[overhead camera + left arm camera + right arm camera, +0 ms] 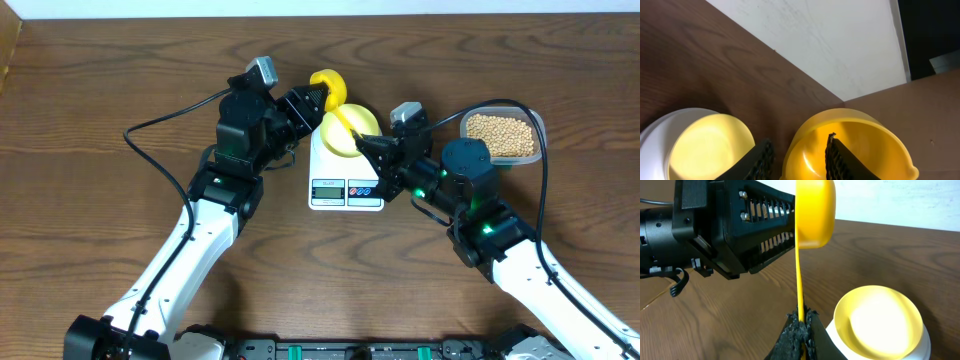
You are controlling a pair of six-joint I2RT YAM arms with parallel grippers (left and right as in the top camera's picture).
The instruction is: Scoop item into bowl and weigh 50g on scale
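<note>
Your right jaws are clamped on the handle end of the scoop (pixel 326 85), just over the bowl (pixel 368 122), which sits on the scale (pixel 345 190) in the middle of the table (pixel 100 100). From that grip the scoop's long axis runs toward the far edge and the left, handle on edge. The cup lies past the bowl's far-left rim, its mouth turned to your left arm.

Your left jaws stand apart astride the cup's wall. One finger (pixel 837 155) is inside the cup and the other (pixel 759 161) is outside, between cup and bowl. The left wrist view seems to show a sliver of gap on the outer side, so I judge them not yet clamped.

Cup and bowl both look empty. The beans (pixel 500 137) are in the tub (pixel 536 122) toward the far right of the table, and your right arm is much the nearer. To load, the cup must swing right toward the tub, so one arm probably has to let go first.
</note>
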